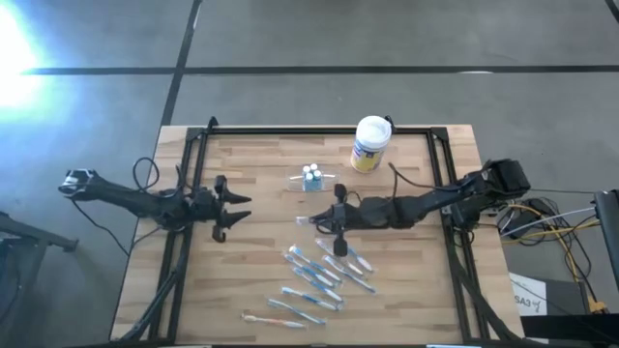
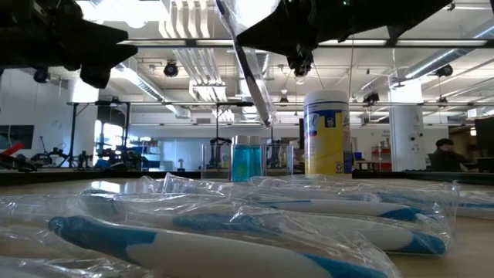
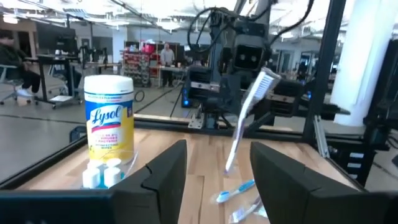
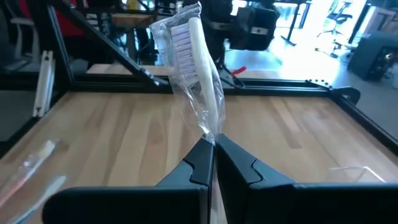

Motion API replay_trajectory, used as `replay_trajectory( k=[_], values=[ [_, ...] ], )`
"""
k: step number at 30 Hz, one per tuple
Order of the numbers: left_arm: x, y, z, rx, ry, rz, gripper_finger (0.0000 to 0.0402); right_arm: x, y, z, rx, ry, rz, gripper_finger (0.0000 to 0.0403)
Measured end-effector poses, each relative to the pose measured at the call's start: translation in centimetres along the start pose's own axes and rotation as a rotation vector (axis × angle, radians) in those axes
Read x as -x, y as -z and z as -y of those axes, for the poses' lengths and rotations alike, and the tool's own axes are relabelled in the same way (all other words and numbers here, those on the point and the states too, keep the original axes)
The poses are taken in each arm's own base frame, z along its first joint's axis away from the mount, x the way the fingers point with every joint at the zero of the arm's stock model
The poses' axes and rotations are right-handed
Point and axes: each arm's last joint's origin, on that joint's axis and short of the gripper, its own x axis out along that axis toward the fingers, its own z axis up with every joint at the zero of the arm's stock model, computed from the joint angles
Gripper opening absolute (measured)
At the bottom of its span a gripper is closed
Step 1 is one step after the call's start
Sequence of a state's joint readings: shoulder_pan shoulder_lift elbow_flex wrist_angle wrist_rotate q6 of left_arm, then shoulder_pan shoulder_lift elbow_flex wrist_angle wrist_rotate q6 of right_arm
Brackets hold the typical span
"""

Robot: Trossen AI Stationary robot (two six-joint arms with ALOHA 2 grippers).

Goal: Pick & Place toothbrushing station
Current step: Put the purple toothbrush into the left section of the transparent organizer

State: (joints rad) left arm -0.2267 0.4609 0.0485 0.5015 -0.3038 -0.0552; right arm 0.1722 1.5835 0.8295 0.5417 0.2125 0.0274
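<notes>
my right gripper (image 4: 212, 146) is pinched tight on a wrapped toothbrush (image 4: 198, 68), lifted over the pale wood table (image 1: 261, 280). my left gripper (image 1: 235, 208) hangs spread and empty. the toothbrushing station (image 1: 311, 178) sits near the lysol canister (image 1: 369, 143). a bright workshop with people lies beyond.

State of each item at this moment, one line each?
Left gripper: open, empty, over the table's left side.
Right gripper: shut on a wrapped toothbrush, held up off the table.
Holder: upright on the table, blue-and-white bottles in it.
Canister: upright, lid on.
Loose toothbrushes: wrapped, lying flat on the table.
</notes>
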Motion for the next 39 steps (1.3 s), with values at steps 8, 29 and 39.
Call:
replay_trajectory(
  k=[8, 29, 39],
  values=[
    [-2.2, -1.9, 0.8, 0.012, -0.004, -0.044, 0.0184, 0.5, -1.1, 0.3, 0.017, 0.002, 0.056, 0.0008],
    [-9.4, -5.4, 3.4, -0.064, 0.060, 0.008, 0.0228, 1.2, -2.4, 0.4, 0.091, 0.007, 0.131, 0.0008],
    [-12.4, -5.7, 4.4, -0.106, 0.064, 0.008, 0.0232, 1.2, -2.6, 0.4, 0.115, 0.010, 0.151, 0.0008]
  ],
)
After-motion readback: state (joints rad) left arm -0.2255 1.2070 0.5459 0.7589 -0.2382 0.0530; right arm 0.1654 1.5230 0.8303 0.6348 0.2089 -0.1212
